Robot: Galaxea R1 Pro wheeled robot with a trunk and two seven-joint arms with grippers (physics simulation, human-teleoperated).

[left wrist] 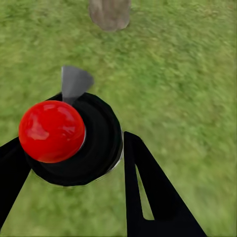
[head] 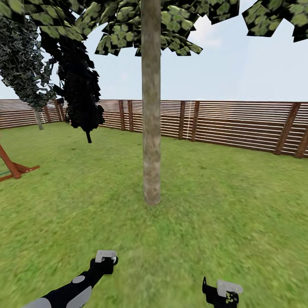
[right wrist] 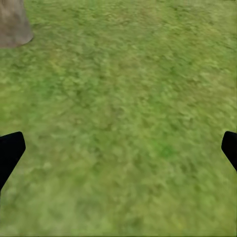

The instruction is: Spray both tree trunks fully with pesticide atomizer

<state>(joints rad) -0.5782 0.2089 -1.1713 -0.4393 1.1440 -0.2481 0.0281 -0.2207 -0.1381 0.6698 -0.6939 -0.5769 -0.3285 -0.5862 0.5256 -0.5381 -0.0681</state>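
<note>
One tree trunk, straight and mottled grey-brown, rises from the lawn ahead of me, and its leafy canopy spreads overhead. The trunk's base also appears in the left wrist view and the right wrist view. The other tree is out of view. My left gripper is shut on the pesticide atomizer, a black body with a red round knob and a grey nozzle aimed toward the trunk. In the head view the left gripper hangs low, short of the trunk. My right gripper is open, holding nothing, over grass.
A brown slatted fence rings the lawn behind the tree. Two dark narrow cypress-like trees stand at the back left. A red-brown wooden frame sits on the grass at the left edge. Grass lies around the trunk.
</note>
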